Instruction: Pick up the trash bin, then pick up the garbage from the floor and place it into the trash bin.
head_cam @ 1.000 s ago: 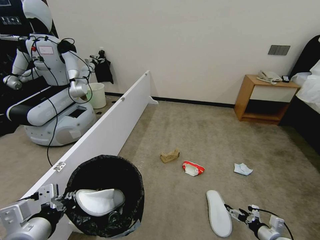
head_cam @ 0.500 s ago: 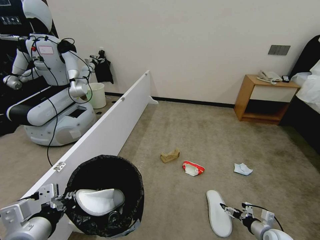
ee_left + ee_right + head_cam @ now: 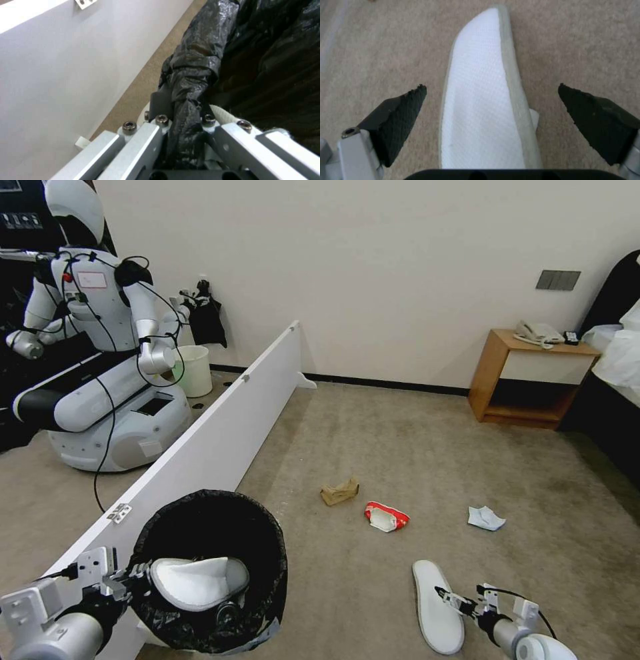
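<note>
The trash bin [image 3: 220, 527], lined with a crinkled black bag, hangs at the lower left of the head view with one white slipper [image 3: 197, 582] inside. My left gripper [image 3: 131, 579] is shut on its rim; in the left wrist view the gripper [image 3: 183, 112] pinches the bag-covered rim [image 3: 193, 75]. A second white slipper [image 3: 435, 603] lies on the carpet. My right gripper [image 3: 451, 599] is open just over its right edge. The right wrist view shows this slipper [image 3: 483, 100] between the spread fingers of the gripper [image 3: 491, 90]. A brown paper scrap [image 3: 339, 491], a red-white packet [image 3: 385, 517] and a pale blue mask [image 3: 485, 518] lie farther off.
A long white partition board [image 3: 220, 440] runs along the left beside the bin. Behind it stand another robot [image 3: 100, 347] and a small cream bucket [image 3: 193, 370]. A wooden nightstand [image 3: 527, 380] and a bed edge [image 3: 617, 400] are at the right. Open carpet surrounds the litter.
My right gripper has moved left and lower, from beside the floor slipper to over its right edge. The left gripper and the bin have not moved.
</note>
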